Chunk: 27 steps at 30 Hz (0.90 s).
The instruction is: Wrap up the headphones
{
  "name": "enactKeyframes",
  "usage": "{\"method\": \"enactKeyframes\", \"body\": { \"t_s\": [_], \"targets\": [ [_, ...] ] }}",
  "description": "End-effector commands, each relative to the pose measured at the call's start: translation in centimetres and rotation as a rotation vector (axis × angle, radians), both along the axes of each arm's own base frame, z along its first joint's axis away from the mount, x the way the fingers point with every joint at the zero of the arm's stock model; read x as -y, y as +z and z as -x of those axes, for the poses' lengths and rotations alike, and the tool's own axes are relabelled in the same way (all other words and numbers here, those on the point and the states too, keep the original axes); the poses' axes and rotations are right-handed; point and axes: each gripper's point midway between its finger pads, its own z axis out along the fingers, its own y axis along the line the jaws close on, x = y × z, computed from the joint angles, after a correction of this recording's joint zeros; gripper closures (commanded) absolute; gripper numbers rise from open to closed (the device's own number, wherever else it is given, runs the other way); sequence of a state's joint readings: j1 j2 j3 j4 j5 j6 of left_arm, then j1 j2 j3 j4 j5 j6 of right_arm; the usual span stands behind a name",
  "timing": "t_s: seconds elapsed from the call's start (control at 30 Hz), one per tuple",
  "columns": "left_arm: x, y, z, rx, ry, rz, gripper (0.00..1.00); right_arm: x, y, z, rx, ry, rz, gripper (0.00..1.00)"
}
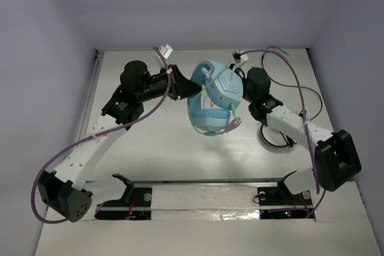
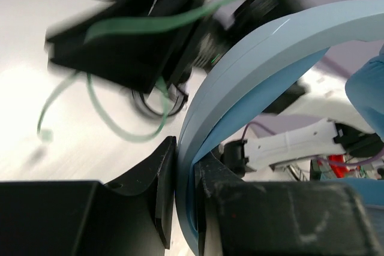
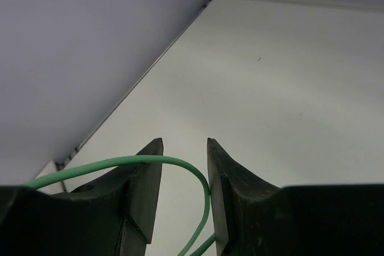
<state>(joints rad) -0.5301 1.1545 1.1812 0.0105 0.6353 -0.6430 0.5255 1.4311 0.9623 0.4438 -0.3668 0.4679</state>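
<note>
My left tool (image 2: 185,172) is clenched on the light blue headband (image 2: 258,64) of the headphones (image 1: 211,99), which are over the middle of the counter (image 1: 174,154), between my two arms. My right tool (image 3: 185,148) stands parted. The pale green cable (image 3: 144,161) loops loosely through its gap and touches one finger.

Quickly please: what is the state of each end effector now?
Left end effector: closed on the headband of the headphones.
Right end effector: open, the green cable passing between its fingers.
</note>
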Motion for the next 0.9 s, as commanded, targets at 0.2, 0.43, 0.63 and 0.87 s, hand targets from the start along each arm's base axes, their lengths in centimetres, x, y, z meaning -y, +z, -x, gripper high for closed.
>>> {"method": "enactKeyframes", "body": {
  "t_s": [0.2,0.43,0.63,0.87],
  "targets": [
    [0.0,-1.5,2.0,0.052,-0.100,-0.015,1.00,5.3,7.8,-2.8,0.158,-0.327,0.122,1.00],
    [0.2,-0.3,2.8,0.082,-0.137,0.028,1.00,6.6,9.2,-2.8,0.176,-0.385,0.147,1.00],
    [-0.8,1.7,1.9,0.145,-0.048,-0.014,1.00,6.5,6.0,-2.8,0.125,-0.389,0.125,1.00],
    [-3.4,-0.1,-1.3,0.116,0.155,-0.198,1.00,6.9,2.0,-0.7,0.069,-0.378,0.022,1.00]
  ]
}}
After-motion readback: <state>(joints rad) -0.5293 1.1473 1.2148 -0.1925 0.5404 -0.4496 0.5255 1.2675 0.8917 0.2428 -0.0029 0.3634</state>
